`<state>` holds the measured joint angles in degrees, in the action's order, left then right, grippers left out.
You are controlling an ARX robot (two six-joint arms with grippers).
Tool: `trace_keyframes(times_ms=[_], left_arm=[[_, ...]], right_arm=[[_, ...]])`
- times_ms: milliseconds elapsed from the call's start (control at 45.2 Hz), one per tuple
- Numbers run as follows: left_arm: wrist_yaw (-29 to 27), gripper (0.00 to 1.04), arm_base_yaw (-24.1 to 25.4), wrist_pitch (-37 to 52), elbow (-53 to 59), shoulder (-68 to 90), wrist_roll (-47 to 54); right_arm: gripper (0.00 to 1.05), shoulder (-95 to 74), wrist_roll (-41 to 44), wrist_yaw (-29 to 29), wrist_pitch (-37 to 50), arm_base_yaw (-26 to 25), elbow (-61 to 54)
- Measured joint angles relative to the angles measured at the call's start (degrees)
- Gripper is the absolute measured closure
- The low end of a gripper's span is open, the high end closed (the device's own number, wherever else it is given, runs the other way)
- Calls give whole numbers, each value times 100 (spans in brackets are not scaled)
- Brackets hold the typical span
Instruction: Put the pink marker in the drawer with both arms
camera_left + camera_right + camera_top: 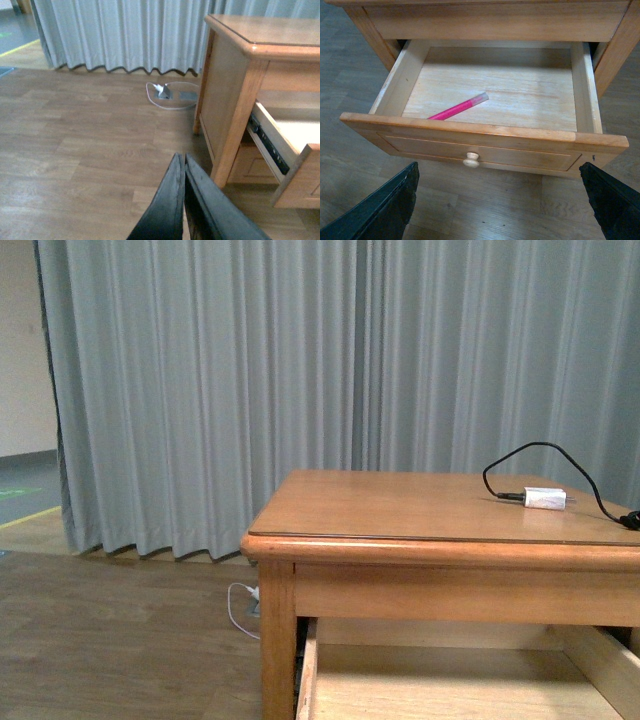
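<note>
The pink marker [458, 108] lies slanted on the pale floor of the open drawer [485, 137], near its front left corner, its whitish cap pointing to the back. The drawer's round knob [471, 159] faces my right gripper [502, 197], which hangs open in front of the drawer, fingers wide apart and holding nothing. My left gripper [183, 159] is shut and empty, low over the wooden floor beside the cabinet's left leg [239, 117]. The pulled-out drawer [295, 165] shows from its side there and its inside [450, 680] in the front view.
A white adapter [545, 498] with a black cable [545, 455] rests on the cabinet top [400, 505]. Grey curtains [300, 370] hang behind. A white cable and floor socket [170, 94] lie on the wooden floor left of the cabinet.
</note>
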<state>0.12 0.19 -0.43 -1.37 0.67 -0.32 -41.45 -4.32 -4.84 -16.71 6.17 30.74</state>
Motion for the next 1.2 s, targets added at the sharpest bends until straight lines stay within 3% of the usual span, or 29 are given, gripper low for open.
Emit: trace_keyframes(times_ms=[288, 310, 398, 443, 487, 642, 841, 930, 1195], left_arm=[[-11, 100, 0, 20, 0, -46, 0], [-11, 95, 0, 20, 0, -46, 4], [-11, 79, 0, 20, 0, -46, 4], [-13, 72, 0, 20, 0, -46, 4], [-11, 61, 0, 20, 0, -46, 4], [-11, 38, 0, 20, 0, -46, 4], [-11, 6, 0, 20, 0, -46, 7], [-11, 7, 0, 20, 0, -46, 7], [-11, 6, 0, 20, 0, -48, 9]], right_arm=[[8, 0, 0, 0, 0, 0, 0], [8, 11, 7, 74, 37, 11, -9], [8, 120, 92, 1290, 1110, 269, -323], [8, 90, 90, 1447, 1143, 271, -299], [8, -35, 109, 1429, 973, 208, -256], [8, -813, 275, 876, 280, -138, -127], [8, -2306, 748, 459, 651, -544, -61], [8, -2879, 822, 455, 1045, -640, -11], [8, -4675, 726, 402, 3799, -726, -118]])
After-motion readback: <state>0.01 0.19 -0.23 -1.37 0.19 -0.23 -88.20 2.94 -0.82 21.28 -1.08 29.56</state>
